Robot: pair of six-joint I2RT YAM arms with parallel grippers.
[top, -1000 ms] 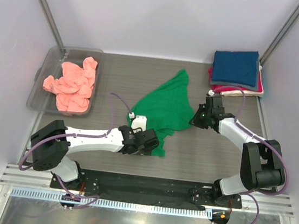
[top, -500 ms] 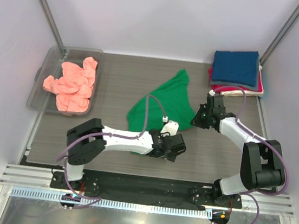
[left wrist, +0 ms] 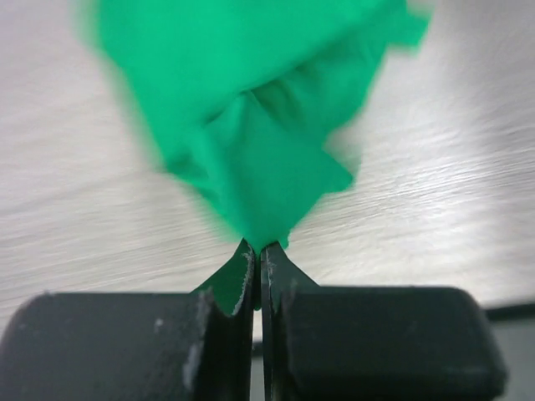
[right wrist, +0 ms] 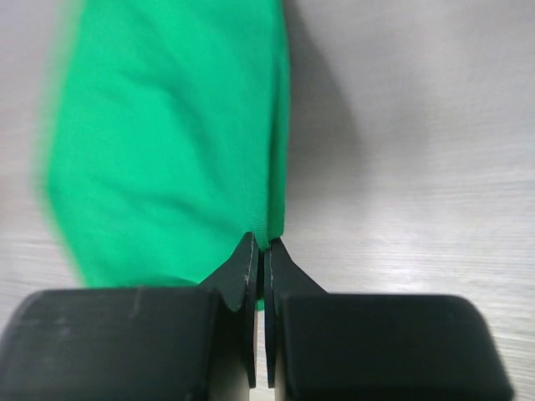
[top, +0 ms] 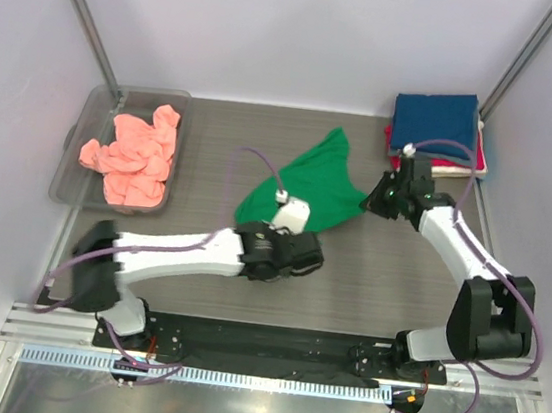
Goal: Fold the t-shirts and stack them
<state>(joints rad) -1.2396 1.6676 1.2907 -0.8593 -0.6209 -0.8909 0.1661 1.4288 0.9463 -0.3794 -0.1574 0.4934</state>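
Observation:
A bright green t-shirt (top: 304, 185) lies bunched in the middle of the table. My left gripper (top: 304, 242) is shut on its near edge; in the left wrist view the green t-shirt (left wrist: 251, 125) runs pinched up out of the left gripper (left wrist: 257, 247). My right gripper (top: 369, 200) is shut on the shirt's right edge; the right wrist view shows the hem of the green t-shirt (right wrist: 167, 142) caught in the right gripper (right wrist: 262, 244). A salmon-pink t-shirt (top: 133, 154) lies crumpled in a bin. Folded navy (top: 435, 121), red (top: 462, 167) and white shirts are stacked at the back right.
The clear plastic bin (top: 81, 137) stands at the table's left edge. The folded stack sits close behind my right arm's wrist. Purple cables loop above both arms.
The left gripper closed on the green t-shirt's near edge and moved up and back. The right gripper carried its edge back toward the stack. The shirt's held edges are now lifted off the table.

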